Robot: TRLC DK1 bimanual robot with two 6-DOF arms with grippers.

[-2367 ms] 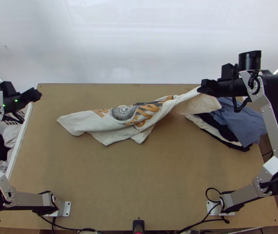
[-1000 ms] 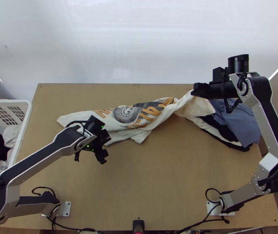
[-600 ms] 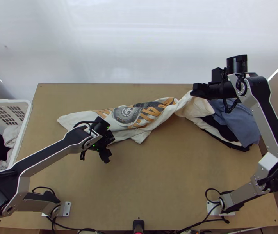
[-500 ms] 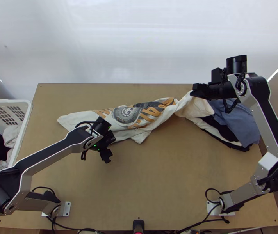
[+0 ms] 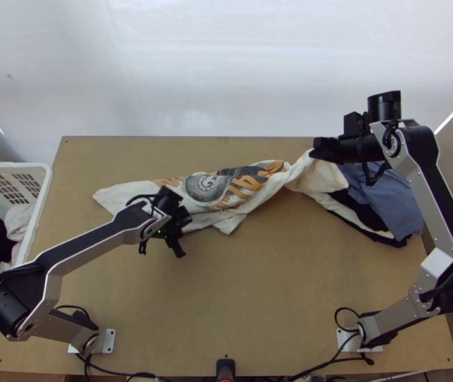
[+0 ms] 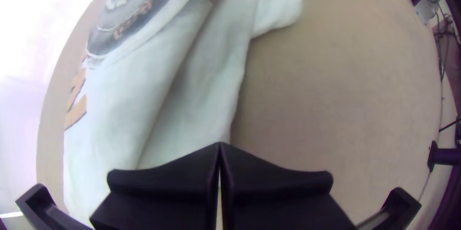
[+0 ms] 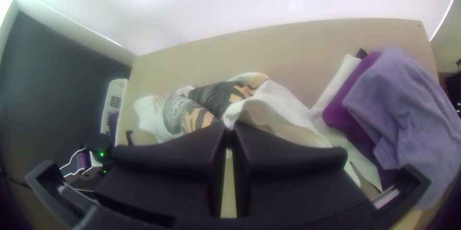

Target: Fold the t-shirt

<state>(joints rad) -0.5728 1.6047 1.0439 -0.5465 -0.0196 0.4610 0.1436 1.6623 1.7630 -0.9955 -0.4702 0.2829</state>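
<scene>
Near edge of the light wooden table [image 5: 258, 305]: the bases of the two arms stand well apart, with a small black device [image 5: 226, 367] between them. Left-hand margin: a white perforated basket [image 5: 39, 196] holds dark and pale clothes. Middle ground: the left gripper [image 5: 181, 253] points down on the near side of the t-shirt [image 5: 217, 194]; its two flat fingers are closed together at the tips. Contact between this gripper and the cloth cannot be determined. The t-shirt, white with a round grey emblem and orange lettering, lies bunched lengthwise across the table's far half, its right end twisted and drawn up. Right-hand side: a pile of garments [image 5: 389, 197], blue over black and white, lies beside this raised end. Farther out, the right gripper [image 5: 315, 153] pinches the raised end between its fingers. Beyond the table: a white surface [image 5: 226, 70].
</scene>
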